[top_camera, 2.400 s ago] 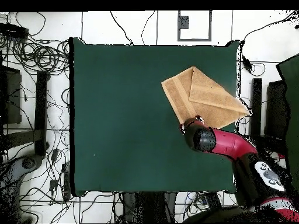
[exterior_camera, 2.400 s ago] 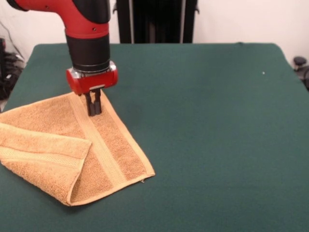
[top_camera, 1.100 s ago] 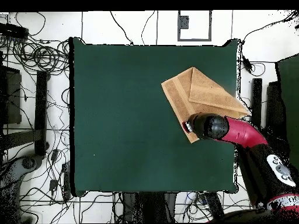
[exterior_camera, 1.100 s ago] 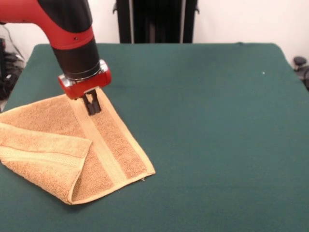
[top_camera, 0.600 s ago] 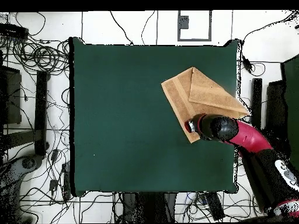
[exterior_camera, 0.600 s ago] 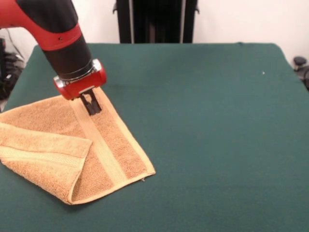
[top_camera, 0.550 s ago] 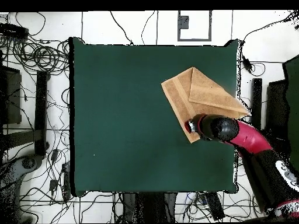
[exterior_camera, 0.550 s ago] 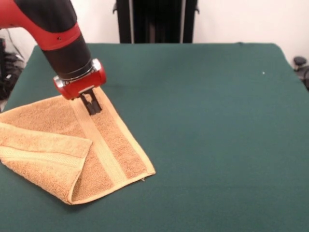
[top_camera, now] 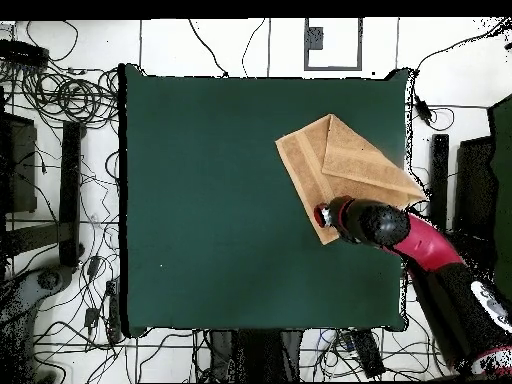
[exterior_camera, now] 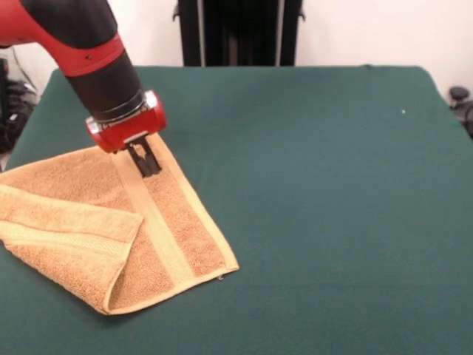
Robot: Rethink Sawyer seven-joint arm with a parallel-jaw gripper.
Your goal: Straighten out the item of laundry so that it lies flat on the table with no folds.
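The golden-tan hand towel (exterior_camera: 111,229) lies near one side edge of the green table (exterior_camera: 318,207), not yet flat: one corner is folded over the middle as a triangular flap, so unfolding remains, by my judgement. The gripper (exterior_camera: 146,164) presses down on the towel's far corner beside a pale woven band, its jaws drawn close together, seemingly pinching the cloth.
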